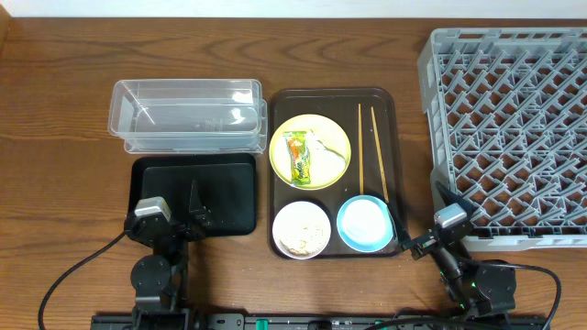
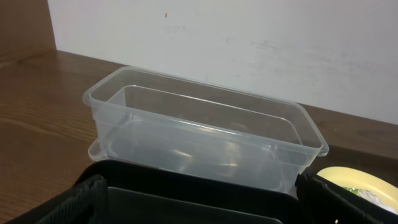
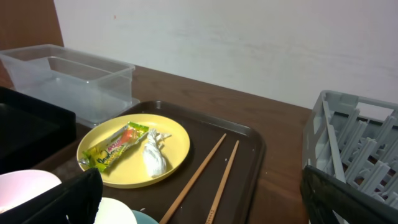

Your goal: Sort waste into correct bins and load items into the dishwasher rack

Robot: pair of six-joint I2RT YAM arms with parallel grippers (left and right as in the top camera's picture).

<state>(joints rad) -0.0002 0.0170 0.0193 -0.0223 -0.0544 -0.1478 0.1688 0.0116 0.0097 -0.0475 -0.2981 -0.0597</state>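
On the dark brown serving tray (image 1: 394, 137), a yellow-green plate (image 1: 335, 133) holds a green-and-orange wrapper (image 1: 298, 158) and a white tissue (image 1: 324, 147). Two chopsticks (image 1: 360, 147) lie to its right. A white bowl (image 1: 302, 229) with rice scraps and a light-blue bowl (image 1: 365, 223) sit at the tray's front. The clear tub (image 1: 183, 115) and the black tray (image 1: 220, 192) are on the left, and the grey rack (image 1: 514, 128) is on the right. My left gripper (image 1: 188, 211) is open over the black tray (image 2: 186, 186). My right gripper (image 1: 424, 240) is open and empty beside the blue bowl.
The right wrist view shows the plate (image 3: 168, 140), wrapper (image 3: 115, 147), tissue (image 3: 154, 155), chopsticks (image 3: 199, 174) and the rack's corner (image 3: 354, 143). The left wrist view shows the empty tub (image 2: 199, 124) against a white wall.
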